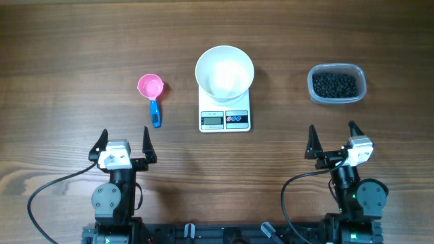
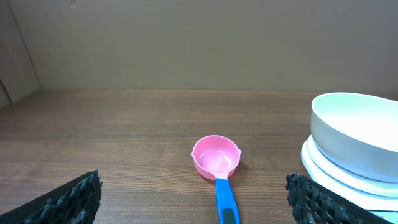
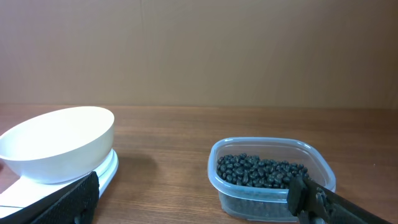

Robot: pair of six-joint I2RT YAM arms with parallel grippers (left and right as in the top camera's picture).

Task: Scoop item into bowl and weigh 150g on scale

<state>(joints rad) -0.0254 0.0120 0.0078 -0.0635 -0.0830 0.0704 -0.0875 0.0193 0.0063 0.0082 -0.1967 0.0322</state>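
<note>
Tiny round black beads (image 1: 333, 84) lie in a clear rounded-rectangular plastic tub (image 1: 337, 66), right of the empty round white bowl (image 1: 224, 71), which stands on the small flat white digital scale (image 1: 224, 120). A small pink scoop (image 1: 152, 91) with a blue handle lies left of the scale. The left gripper (image 1: 124, 134) and right gripper (image 1: 332, 127) hover nearer, jaws wide, empty.

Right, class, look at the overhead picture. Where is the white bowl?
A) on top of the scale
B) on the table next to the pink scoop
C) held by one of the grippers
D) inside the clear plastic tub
A: the bowl sits on the scale, whose display shows in front of it. The scoop and the tub lie apart, one on either side.
</note>
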